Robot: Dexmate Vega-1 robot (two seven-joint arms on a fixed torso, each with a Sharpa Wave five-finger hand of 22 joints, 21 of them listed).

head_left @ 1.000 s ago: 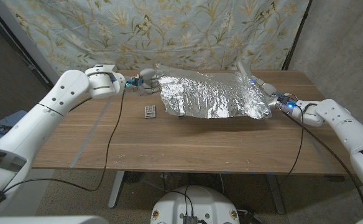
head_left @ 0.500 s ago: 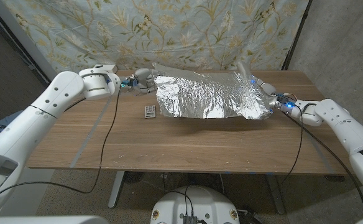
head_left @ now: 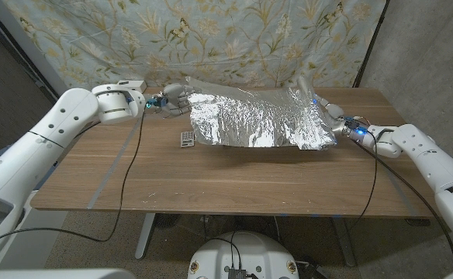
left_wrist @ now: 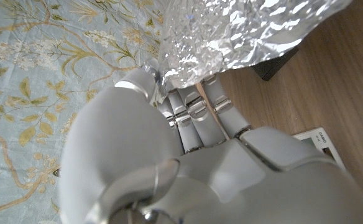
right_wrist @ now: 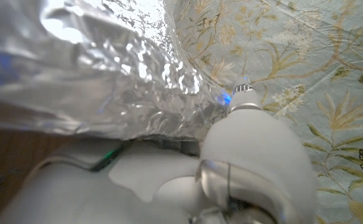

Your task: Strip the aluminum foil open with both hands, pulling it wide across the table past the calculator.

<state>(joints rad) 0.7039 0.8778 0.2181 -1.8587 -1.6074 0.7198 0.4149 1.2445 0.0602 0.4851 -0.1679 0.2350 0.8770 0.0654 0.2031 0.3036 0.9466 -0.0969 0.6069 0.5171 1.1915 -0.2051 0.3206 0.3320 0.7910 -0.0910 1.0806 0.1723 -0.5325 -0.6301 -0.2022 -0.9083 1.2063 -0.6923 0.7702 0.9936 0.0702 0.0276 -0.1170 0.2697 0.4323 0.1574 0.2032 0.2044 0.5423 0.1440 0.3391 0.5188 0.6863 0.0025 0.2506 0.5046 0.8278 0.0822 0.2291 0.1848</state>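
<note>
Aluminum foil (head_left: 254,116): crinkled shiny silver. Calculator (head_left: 187,139): white-grey case, dark keys. Table (head_left: 211,178): brown wood grain. Far backdrop cloth (head_left: 211,39): pale blue, tan leaf-and-flower print with butterflies. Left robot hand (head_left: 172,101) and right robot hand (head_left: 325,112): light grey, blue lights at wrists.

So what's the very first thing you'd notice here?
The big shiny sheet of aluminum foil, stretched above the middle of the wooden table. The left hand grips one end and the right hand the other. A small calculator lies on the table beside the foil's left end.
</note>
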